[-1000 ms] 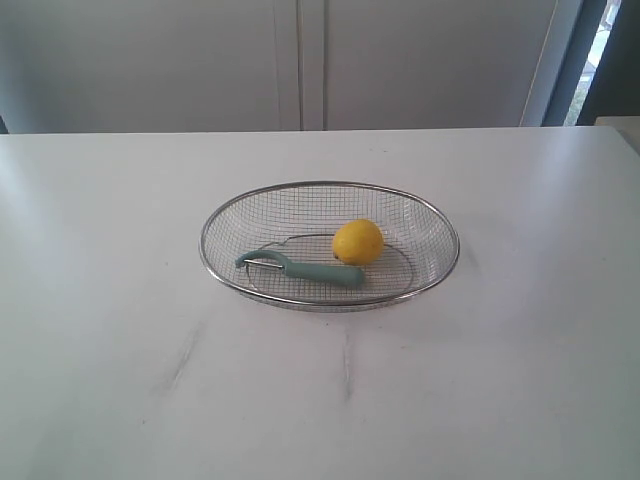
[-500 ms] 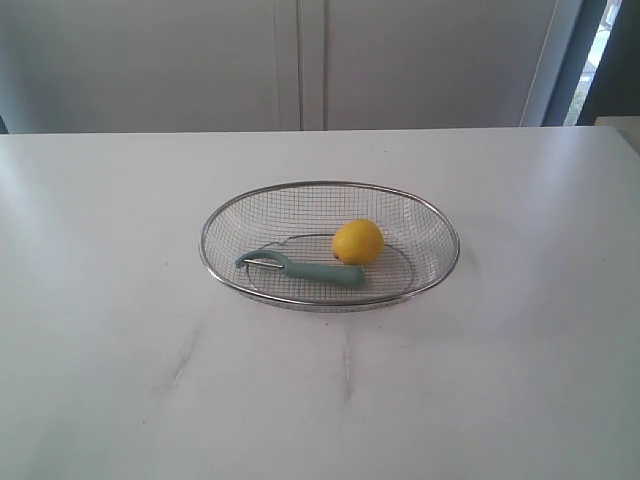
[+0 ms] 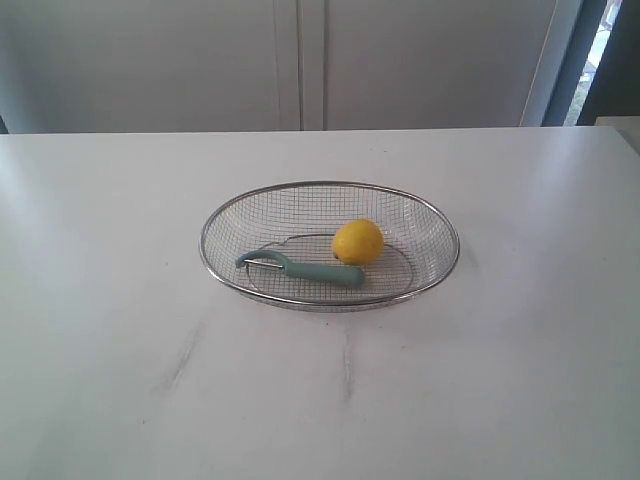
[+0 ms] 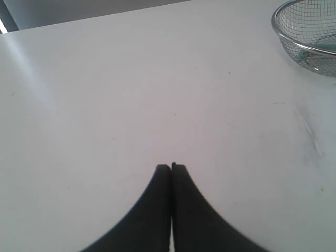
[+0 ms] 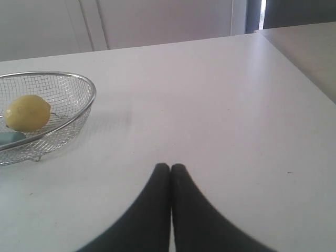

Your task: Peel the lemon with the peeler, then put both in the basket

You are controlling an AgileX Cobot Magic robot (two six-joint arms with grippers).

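Note:
The silver wire basket (image 3: 215, 225) stands in the middle of the white table. Inside it the yellow lemon (image 3: 357, 242) rests right of centre, and the teal-handled peeler (image 3: 312, 270) lies in front of it, blade head to the left. Neither arm shows in the exterior view. My left gripper (image 4: 171, 167) is shut and empty over bare table, with the basket's rim (image 4: 283, 38) far off at one corner. My right gripper (image 5: 170, 167) is also shut on nothing; its view shows the basket (image 5: 86, 102), the lemon (image 5: 27, 112) and a bit of the peeler handle (image 5: 10, 138) well away.
The white table (image 3: 500, 350) carries faint grey scuff marks (image 3: 345, 365) in front of the basket. A pale wall with a vertical panel seam (image 3: 300, 60) runs behind the table, and a dark window frame (image 3: 560, 60) stands at the back right.

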